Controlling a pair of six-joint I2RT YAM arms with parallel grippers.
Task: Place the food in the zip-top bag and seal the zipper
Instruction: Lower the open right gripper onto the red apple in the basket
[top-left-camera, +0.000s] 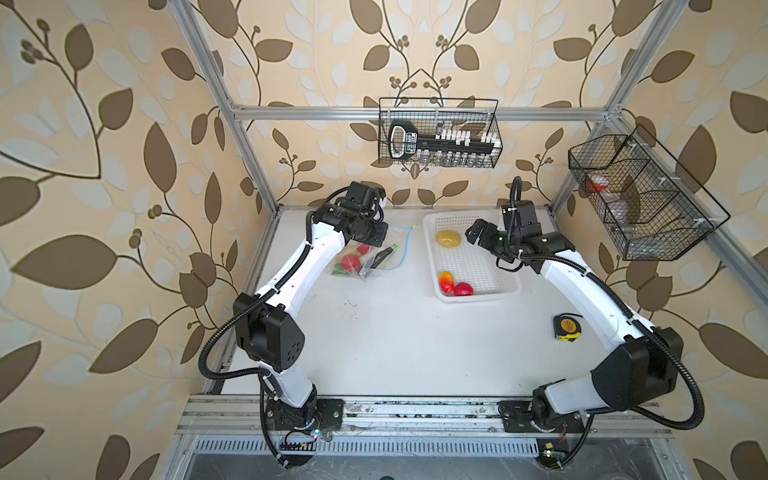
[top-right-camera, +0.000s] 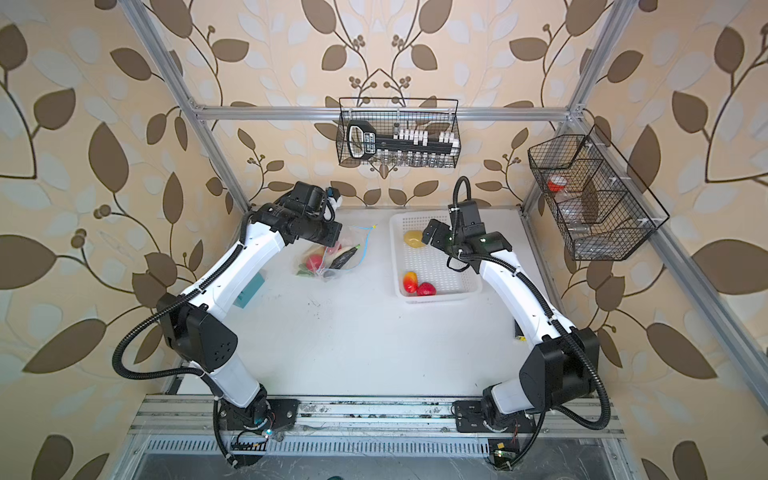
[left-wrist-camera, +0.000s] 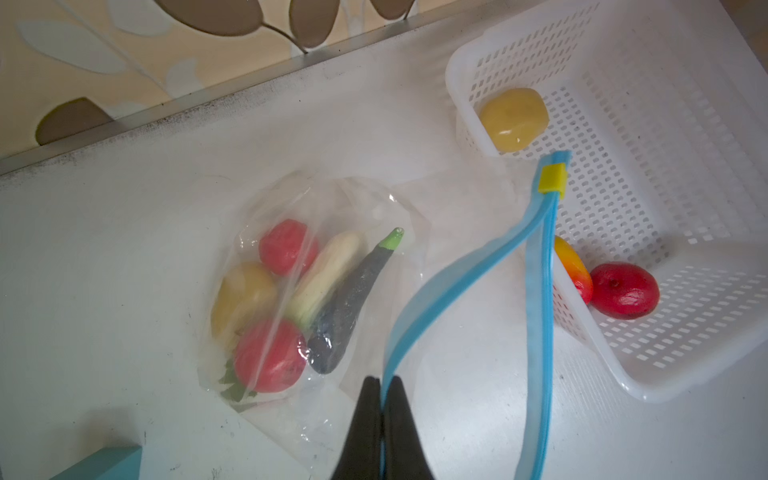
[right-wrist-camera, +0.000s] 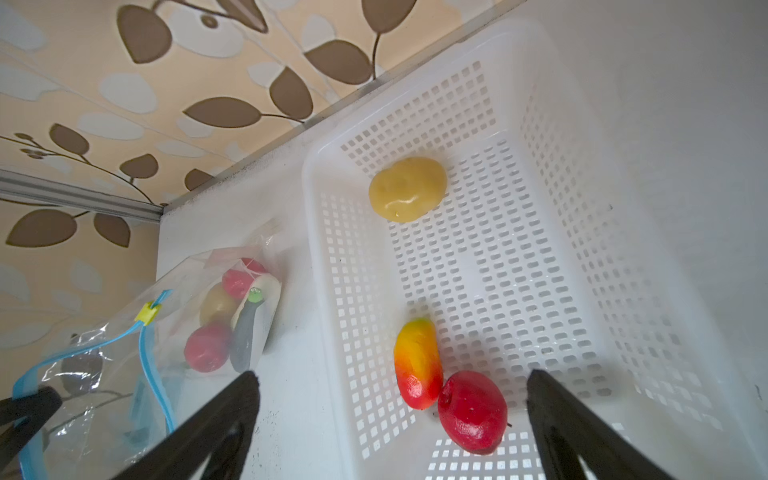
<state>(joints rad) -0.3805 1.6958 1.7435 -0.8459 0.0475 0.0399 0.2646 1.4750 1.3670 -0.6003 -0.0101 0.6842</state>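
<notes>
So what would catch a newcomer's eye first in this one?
The clear zip-top bag on the left of the table stands out first. It holds tomatoes, an eggplant and more, and the left gripper is shut on its blue zipper, so the mouth gapes open. Next comes the white basket to its right, where a potato, a mango and a red apple lie, with the open right gripper poised above it.

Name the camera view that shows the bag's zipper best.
Left wrist view: the zipper spans the frame, strips parted, yellow slider visible, left gripper shut on one strip. Right wrist view shows it small; both top views, a thin blue line.
</notes>
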